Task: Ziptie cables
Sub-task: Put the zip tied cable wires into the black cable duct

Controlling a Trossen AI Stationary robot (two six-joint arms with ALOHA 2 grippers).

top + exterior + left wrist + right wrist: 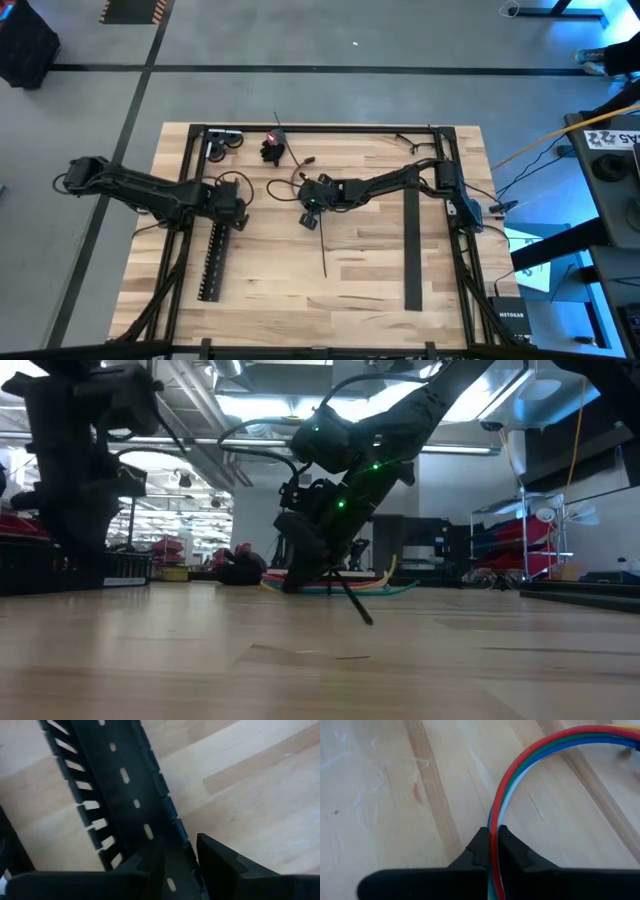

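Note:
The cables (pixel 506 785) are a bundle of red, green, blue and white wires that curves in a loop over the wood; in the high view the cables (pixel 285 186) lie mid-table. My right gripper (pixel 310 207) is shut on them; it also shows in the low view (pixel 318 565). A thin dark zip-tie strip (pixel 322 250) runs from under this gripper toward the near edge. My left gripper (pixel 175 865) is open at the far end of the long black slotted bar (pixel 214 258), with a finger on either side of one side wall (pixel 165 805); whether it touches, I cannot tell. My right gripper pinches the cable bundle (pixel 493 832) between its two fingers (pixel 515 847), several wires together, at one side of the loop. The fingers come from above, slanting down, and lie across the wires. The rest of the loop (pixel 345 586) lies slack on the table.
A second flat black bar (pixel 412 250) lies right of centre. Small black parts with a red light (pixel 272 146) and a grey roller piece (pixel 224 141) sit at the far edge. Black frame rails (pixel 320 129) border the tabletop. Bare wood (pixel 300 300) lies toward the near edge.

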